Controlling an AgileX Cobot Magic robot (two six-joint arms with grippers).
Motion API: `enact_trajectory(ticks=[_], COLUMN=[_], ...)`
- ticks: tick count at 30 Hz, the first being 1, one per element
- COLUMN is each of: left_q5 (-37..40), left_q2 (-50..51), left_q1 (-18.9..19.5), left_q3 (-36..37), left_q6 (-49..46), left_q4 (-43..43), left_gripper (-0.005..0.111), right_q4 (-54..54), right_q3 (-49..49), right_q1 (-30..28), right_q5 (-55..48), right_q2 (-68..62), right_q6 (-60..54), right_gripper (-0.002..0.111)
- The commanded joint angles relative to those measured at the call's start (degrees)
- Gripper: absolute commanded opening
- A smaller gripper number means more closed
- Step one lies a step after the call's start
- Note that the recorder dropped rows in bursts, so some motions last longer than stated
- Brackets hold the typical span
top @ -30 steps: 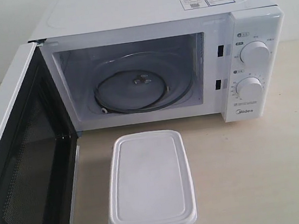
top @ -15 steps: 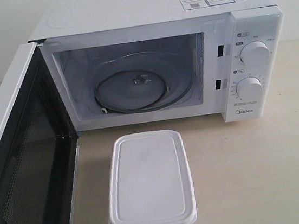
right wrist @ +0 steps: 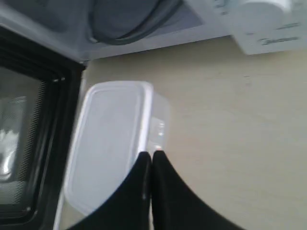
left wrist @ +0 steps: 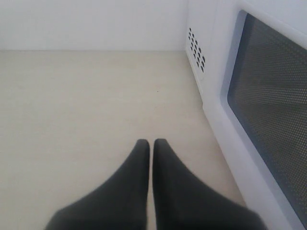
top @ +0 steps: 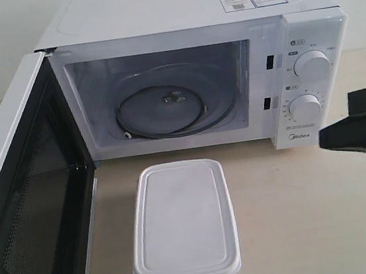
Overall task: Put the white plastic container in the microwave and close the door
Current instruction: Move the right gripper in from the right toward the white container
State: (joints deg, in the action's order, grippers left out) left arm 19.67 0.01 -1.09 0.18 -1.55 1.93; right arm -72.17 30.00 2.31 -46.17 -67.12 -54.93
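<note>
The white plastic container stands lidded on the beige table, just in front of the microwave. The door hangs wide open at the left, its dark mesh window facing inward, and a coiled dark cable lies on the glass turntable inside. My right gripper enters from the right edge, shut and empty, apart from the container. In the right wrist view its tips point at the container. My left gripper is shut over bare table beside the door's outer face.
Two round dials sit on the microwave's control panel at the right. Bare beige table lies to the right of the container. A white wall stands behind the microwave.
My right gripper has come into the exterior view from the right edge; earlier it was out of sight. Container, microwave and door have not moved.
</note>
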Motion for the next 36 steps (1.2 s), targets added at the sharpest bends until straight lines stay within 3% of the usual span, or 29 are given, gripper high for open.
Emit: enact_trajectory(ticks=[1,4,9,12,20,29,36], left_q5=[-0.15,-0.15,-0.15,-0.15,-0.15,-0.15,-0.15], left_q2=[-0.01,-0.01,-0.01,-0.01,-0.01,-0.01,-0.01], left_q1=[0.17,0.17,0.17,0.17,0.17,0.17,0.17], left_q3=[-0.18,-0.18,-0.18,-0.18,-0.18,-0.18,-0.18], left_q6=[0.66,0.66,0.66,0.66,0.66,0.66,0.66], left_q4=[0.15,0.15,0.15,0.15,0.15,0.15,0.15], left_gripper=[0.004,0.004,0.004,0.004,0.004,0.004,0.004], right_q4=[-12.80,-14.45,-18.27,-20.26,-22.79,-25.73,-27.78], right_q3=[0.58,1.61,2.97,3.65,8.80,10.15,10.15], right_q1=[0.18,0.18,0.18,2.03,10.96,11.57,15.07], right_q5=[-7.76,-11.28,-14.72,-13.67,-8.45,-13.79,-11.72], right_q2=[-9.54,-15.65,-24.67,-28.49,-36.57,-44.40,-45.58], right_q6=[-15.83,-19.59,-22.50,-25.61,-28.16,-29.99,-30.90], right_gripper=[0.002,0.011,0.043,0.053,0.053,0.053,0.053])
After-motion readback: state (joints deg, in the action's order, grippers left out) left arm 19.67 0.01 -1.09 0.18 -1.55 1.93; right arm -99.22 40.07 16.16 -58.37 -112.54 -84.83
